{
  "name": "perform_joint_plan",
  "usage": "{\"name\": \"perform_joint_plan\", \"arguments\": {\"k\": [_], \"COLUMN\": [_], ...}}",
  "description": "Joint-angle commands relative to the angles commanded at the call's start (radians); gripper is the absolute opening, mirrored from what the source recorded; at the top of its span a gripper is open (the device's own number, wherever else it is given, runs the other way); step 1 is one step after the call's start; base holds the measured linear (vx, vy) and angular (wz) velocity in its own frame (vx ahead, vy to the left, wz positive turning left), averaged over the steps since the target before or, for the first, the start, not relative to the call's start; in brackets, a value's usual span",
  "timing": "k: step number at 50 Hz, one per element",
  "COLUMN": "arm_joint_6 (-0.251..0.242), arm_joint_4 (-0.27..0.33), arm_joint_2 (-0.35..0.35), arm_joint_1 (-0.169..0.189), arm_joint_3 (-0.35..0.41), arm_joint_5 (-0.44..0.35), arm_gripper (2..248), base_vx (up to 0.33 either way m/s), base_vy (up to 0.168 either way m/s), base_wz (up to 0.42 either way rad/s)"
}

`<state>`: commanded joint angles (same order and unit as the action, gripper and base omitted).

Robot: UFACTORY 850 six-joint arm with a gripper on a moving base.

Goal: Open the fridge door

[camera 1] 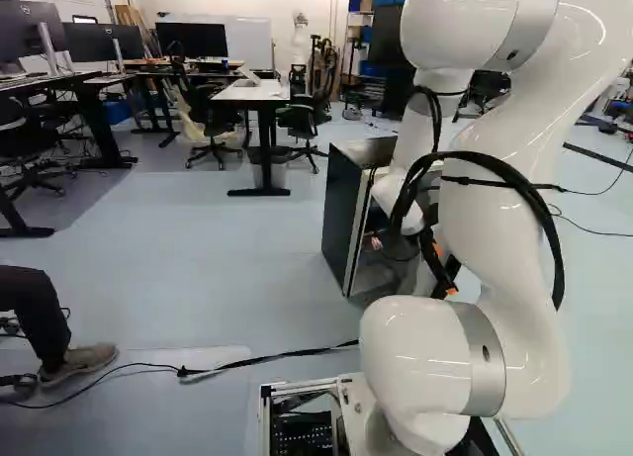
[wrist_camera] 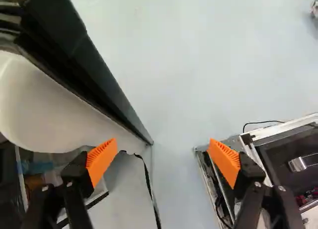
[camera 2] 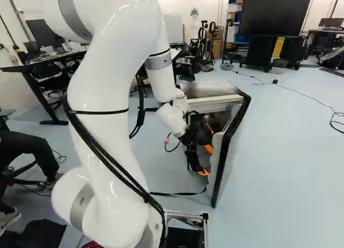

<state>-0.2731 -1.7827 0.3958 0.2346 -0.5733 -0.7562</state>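
Nearest the cameras, the foreground is filled by the white arm (camera 1: 514,179), its bulk seen toward one o'clock from the left base camera and toward eleven from the right one. Farther off, at about half past twelve in both base views, the small fridge (camera 2: 207,89) is seen standing on the floor (camera 1: 227,268). Its door (camera 2: 217,156) is already swung well open (quite a gap, in fact), with the pale inner side turned toward the gripper (camera 2: 206,161) and the dark outer edge angled back toward the base.

The end effector is released: its two fingers are held wide apart, and floor is seen between their orange pads (wrist_camera: 102,162). One finger is placed close beside the door's inner side; whether it is touched cannot be told. Beyond the other finger, the metal frame of the base (wrist_camera: 253,154) is seen. Shelving inside the fridge is partly glimpsed past the finger nearer the door.

In the left base view, a white desk (camera 1: 249,93) is set at about half past eleven, with an office chair (camera 1: 303,120) beside it. A large screen (camera 2: 275,14) is mounted on a stand at about one o'clock in the right base view.
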Motion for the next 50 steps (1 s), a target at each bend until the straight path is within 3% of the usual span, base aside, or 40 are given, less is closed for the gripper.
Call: {"name": "perform_joint_plan", "arguments": {"k": [16, 34, 50], "arm_joint_6": [0.000, 0.000, 0.000], "arm_joint_4": [0.010, 0.015, 0.015], "arm_joint_2": [-0.047, -0.085, -0.090], "arm_joint_1": [-0.076, -0.202, -0.307], "arm_joint_3": [0.086, 0.158, 0.168], "arm_joint_5": [-0.090, -0.194, -0.285], "arm_gripper": [247, 247, 247], "base_vx": [0.000, 0.000, 0.000], "base_vy": [0.000, 0.000, 0.000], "base_wz": [0.000, 0.000, 0.000]}}
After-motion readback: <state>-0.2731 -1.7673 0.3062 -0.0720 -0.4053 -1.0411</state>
